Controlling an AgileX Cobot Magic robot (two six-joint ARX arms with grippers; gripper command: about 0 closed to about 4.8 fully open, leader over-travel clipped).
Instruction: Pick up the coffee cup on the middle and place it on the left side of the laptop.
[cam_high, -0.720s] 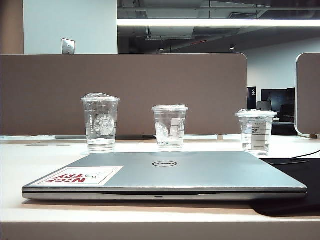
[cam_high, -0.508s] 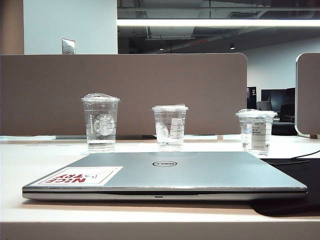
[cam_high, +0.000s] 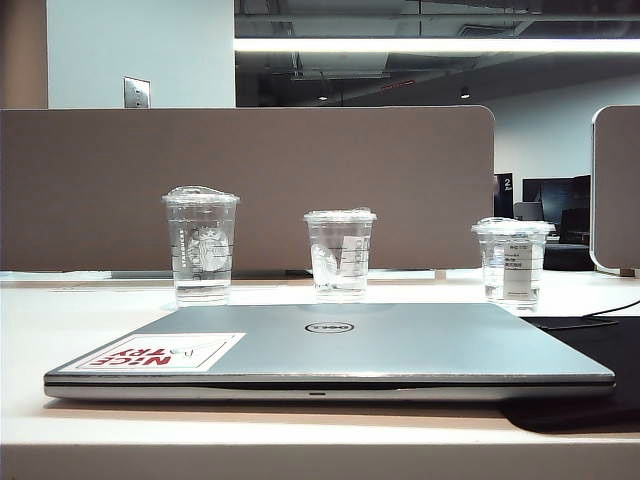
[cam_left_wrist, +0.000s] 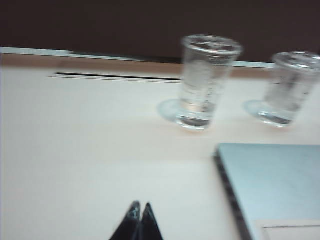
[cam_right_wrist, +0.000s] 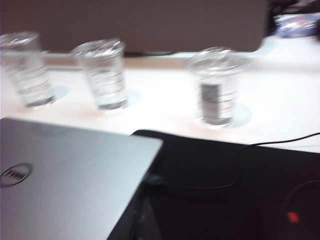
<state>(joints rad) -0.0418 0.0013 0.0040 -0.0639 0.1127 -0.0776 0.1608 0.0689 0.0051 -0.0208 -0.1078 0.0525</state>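
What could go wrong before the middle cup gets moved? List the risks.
1. Three similar clear cups stand in a row behind the laptop; the coffee cup could be mistaken for the domed-lid cup or the labelled cup.
2. Reaching it means passing over the laptop, risking a bump.
3. The left pincer is shut; the right pincer is out of view.

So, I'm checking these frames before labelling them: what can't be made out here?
- Right tool: in none of the views, so its state is unknown.
- Left tool: left wrist view, only the shut tips show; the rest is cut off by the edge.
- Coffee cup: label text too small in the exterior view, blurred in both wrist views.
- Laptop: closed; its far right corner is cut off in the left wrist view.
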